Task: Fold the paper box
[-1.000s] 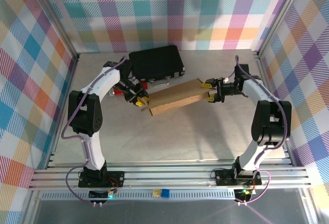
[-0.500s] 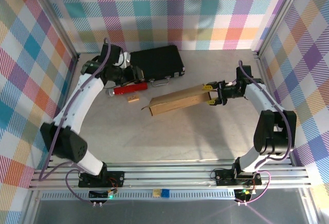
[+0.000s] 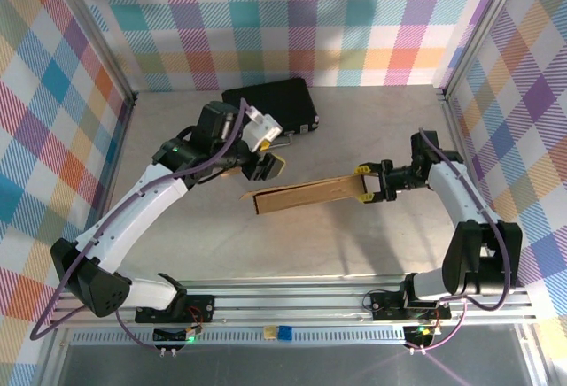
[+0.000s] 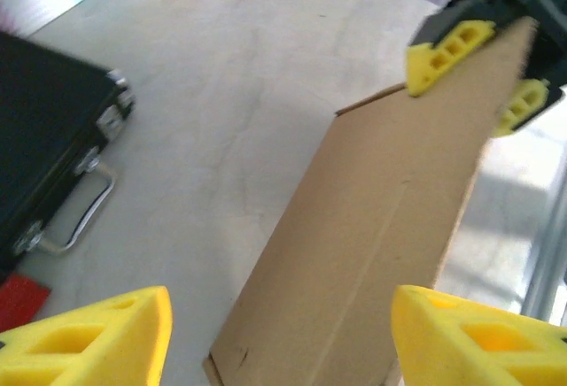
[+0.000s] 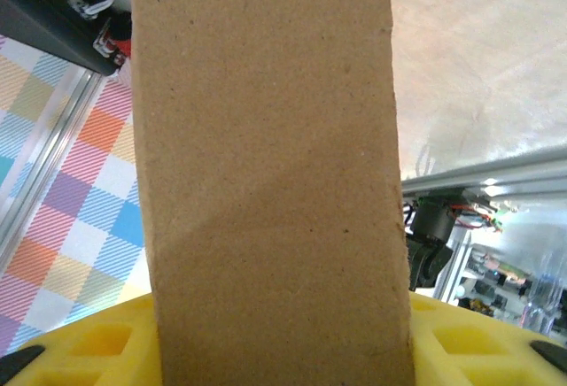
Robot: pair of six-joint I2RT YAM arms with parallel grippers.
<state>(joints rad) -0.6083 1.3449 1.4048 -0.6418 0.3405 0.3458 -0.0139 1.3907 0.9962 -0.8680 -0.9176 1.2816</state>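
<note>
Our right gripper (image 3: 364, 184) is clenched on the right-hand end of the paper box (image 3: 306, 196), with a yellow pad on each face of the cardboard. In the right wrist view the brown board runs straight out from between its fingers (image 5: 124, 368). Our left gripper (image 3: 268, 165) is released: its yellow fingertips (image 4: 146, 351) stand wide apart with nothing gripped, hovering above the box's left end and clear of it. The box hangs over the middle of the bench (image 3: 292, 253), reaching from the right gripper towards the left one. From above it reads as a long narrow strip, so its broad faces seem tilted up rather than lying flat. One crease runs along its length, and we cannot tell whether the free left end rests on the bench or hangs just above it. Beyond it, at the far edge, lies the black case (image 3: 270, 103), its metal handle (image 4: 89, 218) turned towards the box and apart from it. We judge the folding partly done: one arm presents the box to the other, with side walls already formed and a flap sticking out at its left end. The next move, as we read it, calls for the left gripper to come down square on the free end and close on a single panel, so both arms can bend the board along a crease. A grab across two layers, or a pull that slides the board out of the right pads, would spoil it.
</note>
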